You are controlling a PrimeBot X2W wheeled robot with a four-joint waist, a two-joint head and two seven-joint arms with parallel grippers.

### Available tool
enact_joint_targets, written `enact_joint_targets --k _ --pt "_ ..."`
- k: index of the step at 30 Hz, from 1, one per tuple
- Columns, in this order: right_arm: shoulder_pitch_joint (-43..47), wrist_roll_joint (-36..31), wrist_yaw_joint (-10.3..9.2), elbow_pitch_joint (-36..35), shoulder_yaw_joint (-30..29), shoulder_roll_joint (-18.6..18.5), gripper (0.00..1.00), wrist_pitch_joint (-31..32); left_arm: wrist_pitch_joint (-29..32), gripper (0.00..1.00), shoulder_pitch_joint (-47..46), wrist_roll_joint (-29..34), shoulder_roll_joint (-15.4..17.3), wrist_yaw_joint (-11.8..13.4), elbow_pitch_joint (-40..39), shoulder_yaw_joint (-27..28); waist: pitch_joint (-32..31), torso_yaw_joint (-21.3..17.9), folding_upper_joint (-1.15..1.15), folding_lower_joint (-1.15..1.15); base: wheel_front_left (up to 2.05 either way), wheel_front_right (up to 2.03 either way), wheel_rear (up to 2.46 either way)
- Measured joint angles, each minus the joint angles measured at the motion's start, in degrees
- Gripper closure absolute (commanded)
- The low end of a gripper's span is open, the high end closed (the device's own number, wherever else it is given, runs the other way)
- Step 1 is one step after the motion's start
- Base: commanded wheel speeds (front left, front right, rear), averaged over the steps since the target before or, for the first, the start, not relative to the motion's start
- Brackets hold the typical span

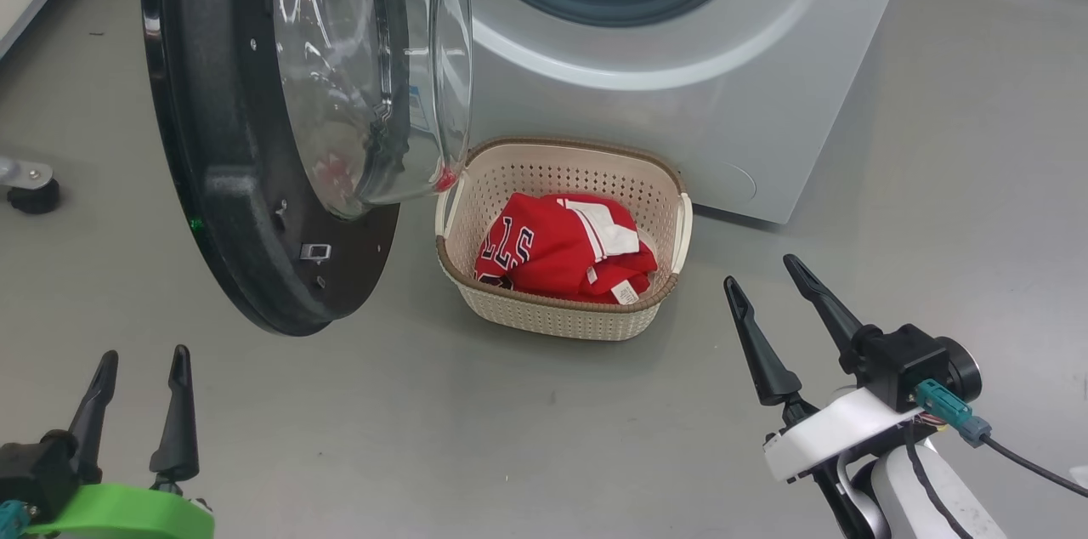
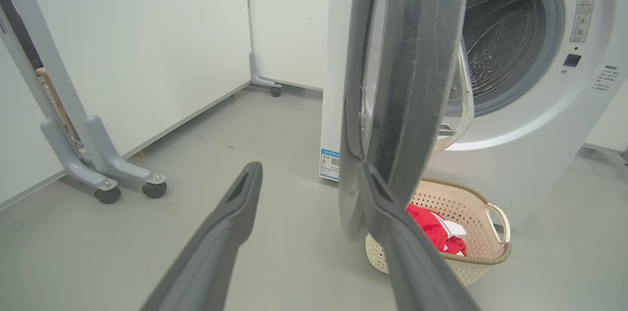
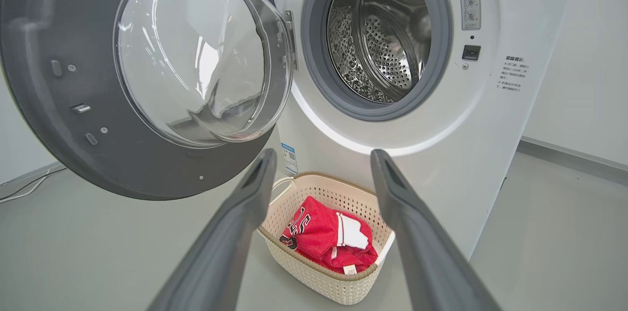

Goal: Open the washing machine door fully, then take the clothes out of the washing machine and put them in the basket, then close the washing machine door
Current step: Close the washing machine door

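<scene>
Lower left of the head view: the left end effector [image 1: 144, 354], two long dark fingers, stands with its fingers apart and nothing between them, hovering over the grey floor [image 1: 510, 437].

Just up and right of it is the washing machine door [image 1: 221, 182]. It's big and round, with a wide glossy black rim and a bulging clear glass bowl [image 1: 357, 71] in the middle. It's swung right out on its hinge, inner face toward us, so step one looks done.

Moving right to centre frame, the small cream plastic basket [image 1: 561, 145], with perforated sides and a brown woven-look rim, sits on the floor just in front of the washer. Its left rim is tucked under the lower edge of the glass bowl. Inside it lie the red jerseys [image 1: 561, 254], white trim and black-and-white letters, bunched up well within the walls.

Above and behind, upper centre to upper right, stands the big white front-loading washing machine [image 1: 646, 122]. The right wrist view looks straight into its perforated steel drum [image 3: 382, 41], and what shows there is bare metal, no red. Unloading appears finished, though the drum's near bottom is hidden.

Lower right: the right end effector [image 1: 761, 269], fingers spread wide, holding nothing, near the basket's right side but apart from it.

What's left, by my read, is pushing that door shut, and the left arm sits nearest to it.
</scene>
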Motion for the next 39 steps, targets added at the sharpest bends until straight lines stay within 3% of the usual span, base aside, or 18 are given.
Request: enact_joint_targets --k 1,2,3,4,16,23,28,34,39 --pt "0.00 0.00 0.00 0.00 0.00 0.01 0.00 0.00 0.00 0.00 -0.01 0.00 0.00 0.00 0.02 0.01 -0.01 -0.01 0.00 0.00 0.00 0.00 0.00" --pt "0.00 0.00 0.01 0.00 -0.01 0.03 0.00 0.00 0.00 0.20 -0.01 0.00 0.00 0.00 0.04 0.01 -0.03 -0.01 0.00 0.00 0.00 0.00 0.00" --pt "0.00 0.00 0.03 0.01 -0.01 0.05 0.00 0.00 0.00 0.74 -0.01 0.00 0.00 0.00 0.05 0.01 -0.04 -0.02 0.00 0.00 0.00 0.00 0.00" --pt "0.01 0.00 0.26 0.01 -0.01 0.08 0.00 0.00 0.00 1.00 -0.01 0.00 0.00 0.00 0.08 -0.02 -0.05 -0.04 0.00 0.00 0.00 0.00 0.00" --pt "0.02 0.00 0.27 0.01 -0.08 0.14 0.00 0.00 0.00 1.00 -0.07 -1.33 0.55 0.00 0.02 -0.26 0.15 -0.18 0.00 0.00 0.00 0.00 0.00" --pt "0.01 -0.18 0.29 0.04 -0.04 0.13 0.00 0.00 0.33 1.00 -3.51 -7.89 0.78 0.00 -0.45 2.03 0.48 -0.31 0.00 0.00 0.00 0.00 0.00" --pt "0.01 -0.52 0.30 0.09 0.29 0.10 0.00 0.00 5.37 1.00 -5.66 -17.93 0.71 0.00 -0.37 4.65 0.69 -0.65 0.00 0.00 0.00 0.00 0.00" --pt "0.01 -0.54 0.31 0.32 0.58 0.09 0.00 0.00 13.50 1.00 -10.85 -36.57 -4.13 0.05 1.08 12.25 0.69 -1.06 0.00 0.00 0.00 0.00 0.00" --pt "0.01 -0.59 0.31 0.69 0.89 0.10 0.00 0.00 21.17 1.00 -14.38 -50.18 -6.66 2.86 3.04 17.86 0.63 -1.54 0.00 0.00 0.00 0.00 0.00"
